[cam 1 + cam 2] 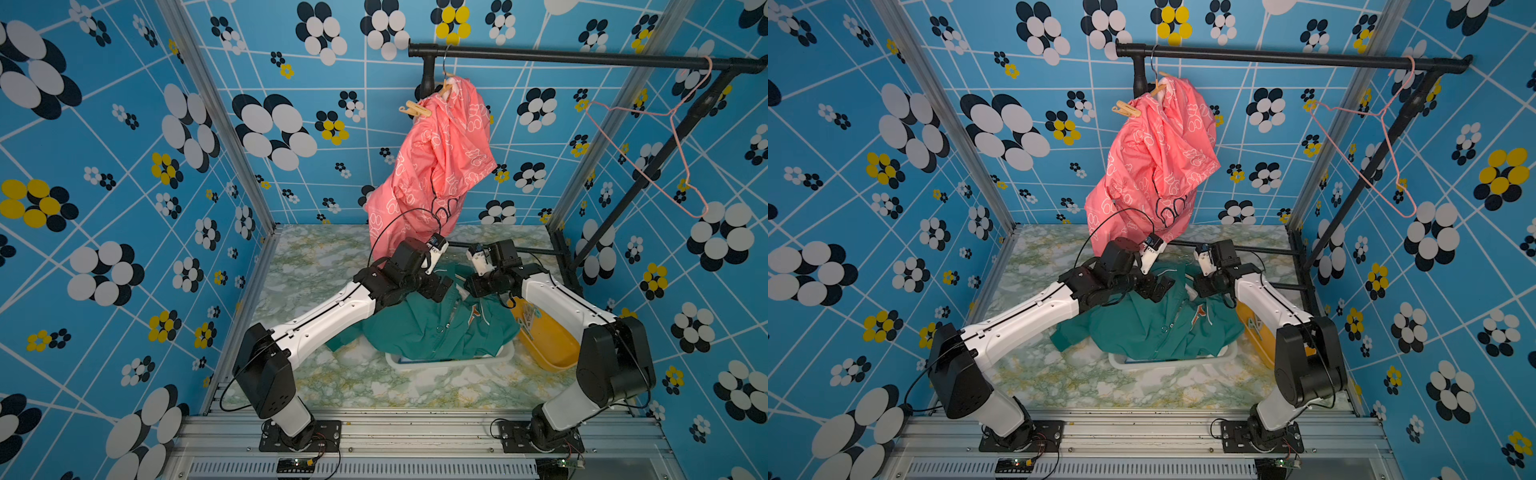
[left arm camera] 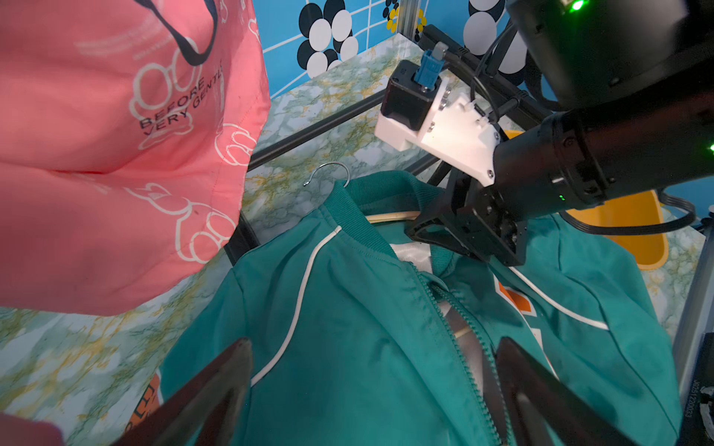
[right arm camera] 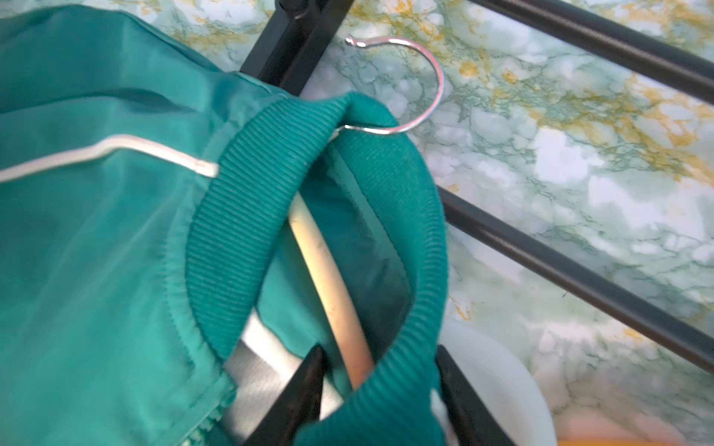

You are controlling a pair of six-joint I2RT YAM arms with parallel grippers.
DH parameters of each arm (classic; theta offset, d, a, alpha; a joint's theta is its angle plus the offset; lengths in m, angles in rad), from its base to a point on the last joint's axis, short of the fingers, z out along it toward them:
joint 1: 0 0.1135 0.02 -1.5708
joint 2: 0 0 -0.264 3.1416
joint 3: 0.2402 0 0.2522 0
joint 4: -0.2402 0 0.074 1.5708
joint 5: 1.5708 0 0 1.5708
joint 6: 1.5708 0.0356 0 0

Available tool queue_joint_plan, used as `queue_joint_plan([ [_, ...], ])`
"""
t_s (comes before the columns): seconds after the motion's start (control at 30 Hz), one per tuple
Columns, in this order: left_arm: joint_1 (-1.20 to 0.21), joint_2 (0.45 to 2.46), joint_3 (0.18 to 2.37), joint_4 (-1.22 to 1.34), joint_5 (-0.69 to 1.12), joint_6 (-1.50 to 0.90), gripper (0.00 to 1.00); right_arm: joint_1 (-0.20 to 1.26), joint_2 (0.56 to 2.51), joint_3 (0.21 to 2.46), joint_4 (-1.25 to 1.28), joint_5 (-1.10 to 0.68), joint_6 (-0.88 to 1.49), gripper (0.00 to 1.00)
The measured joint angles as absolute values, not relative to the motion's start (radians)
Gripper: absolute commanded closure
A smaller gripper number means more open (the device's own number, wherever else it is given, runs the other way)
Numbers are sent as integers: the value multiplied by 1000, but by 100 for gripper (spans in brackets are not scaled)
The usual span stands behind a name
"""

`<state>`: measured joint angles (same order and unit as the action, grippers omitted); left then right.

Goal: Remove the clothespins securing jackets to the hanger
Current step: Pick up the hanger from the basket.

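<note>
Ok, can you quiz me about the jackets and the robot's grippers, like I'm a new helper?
1. True or false: the pink jacket hangs from the black rail.
2. Whose jaws sit on either side of the collar of the teal jacket? A. left gripper B. right gripper C. neither
3. Fill in: the empty wire hanger on the rail is ___.
Key: 1 true; 2 B; 3 pink.
</note>
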<state>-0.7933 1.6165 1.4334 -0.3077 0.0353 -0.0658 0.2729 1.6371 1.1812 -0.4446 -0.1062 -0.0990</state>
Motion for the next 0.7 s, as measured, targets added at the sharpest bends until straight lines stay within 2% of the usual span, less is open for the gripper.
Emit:
queue_joint_plan([
  [0.07, -793, 1617, 1433, -308, 35, -66, 1, 282, 1661, 1186, -445, -80, -103, 84],
  [0.13, -793, 1617, 1433, -308, 31, -66, 1, 296, 1672, 1188, -450, -75, -123, 93],
  [0.33, -793, 1618, 1433, -310, 6, -66, 1, 344, 1629, 1181, -447, 23, -118, 97],
  [0.7, -812, 1708, 1509, -321, -96, -56, 2, 447, 1242, 1151, -466, 39, -169, 95],
])
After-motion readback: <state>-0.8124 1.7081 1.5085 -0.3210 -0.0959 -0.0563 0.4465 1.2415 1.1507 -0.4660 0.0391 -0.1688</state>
